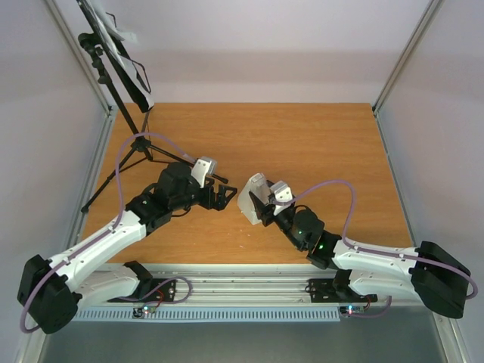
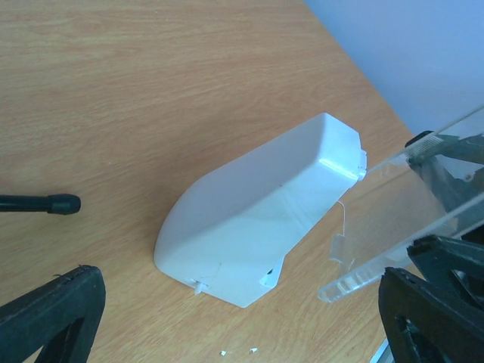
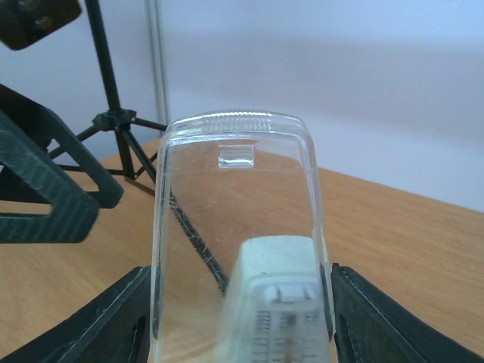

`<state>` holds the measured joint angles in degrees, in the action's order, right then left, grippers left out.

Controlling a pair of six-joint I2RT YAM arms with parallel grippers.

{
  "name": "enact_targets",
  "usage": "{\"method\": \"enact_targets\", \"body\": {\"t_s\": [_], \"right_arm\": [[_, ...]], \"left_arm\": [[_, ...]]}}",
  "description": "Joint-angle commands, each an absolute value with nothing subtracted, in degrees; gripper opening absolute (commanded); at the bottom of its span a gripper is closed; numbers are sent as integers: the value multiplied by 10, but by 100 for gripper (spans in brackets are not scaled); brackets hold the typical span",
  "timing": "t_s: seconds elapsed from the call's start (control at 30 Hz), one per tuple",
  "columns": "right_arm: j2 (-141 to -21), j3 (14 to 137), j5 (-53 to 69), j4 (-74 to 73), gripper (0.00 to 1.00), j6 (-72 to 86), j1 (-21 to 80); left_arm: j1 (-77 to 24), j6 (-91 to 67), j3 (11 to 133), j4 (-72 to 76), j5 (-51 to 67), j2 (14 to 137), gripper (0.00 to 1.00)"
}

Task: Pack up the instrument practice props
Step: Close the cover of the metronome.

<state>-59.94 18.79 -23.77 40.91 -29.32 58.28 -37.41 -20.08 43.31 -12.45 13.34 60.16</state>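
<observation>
We are clamping the right claw [image 3: 240, 318] on the clear cover [image 3: 234, 189] of the metronome [image 2: 257, 212], which is standing upright on the tabletop [image 1: 302, 136]. The left claw [image 1: 224, 196] is hanging spread wide beside it. Pulling crookedly, we are risking cracking the thin cover or dragging the body.

Pale metronome [image 2: 257, 219] standing mid-table, clear cover [image 2: 401, 219] angled off it, music stand [image 1: 121, 57] rear-left

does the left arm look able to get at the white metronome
Probably yes: the left gripper is open, facing the metronome across bare table; only the clear cover, held by the right gripper, crowds its far end.
</observation>
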Motion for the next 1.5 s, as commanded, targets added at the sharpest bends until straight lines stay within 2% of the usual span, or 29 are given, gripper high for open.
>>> {"method": "enact_targets", "body": {"t_s": [0.0, 0.8, 1.47], "right_arm": [[-584, 168, -233, 459, 57, -290, 558], [-729, 107, -159, 657, 57, -254, 504], [-784, 103, -112, 690, 58, -236, 481]], "left_arm": [[-368, -192, 426, -64, 162, 615, 99], [-361, -183, 429, -47, 159, 647, 99], [-360, -176, 432, -53, 153, 651, 99]]}}
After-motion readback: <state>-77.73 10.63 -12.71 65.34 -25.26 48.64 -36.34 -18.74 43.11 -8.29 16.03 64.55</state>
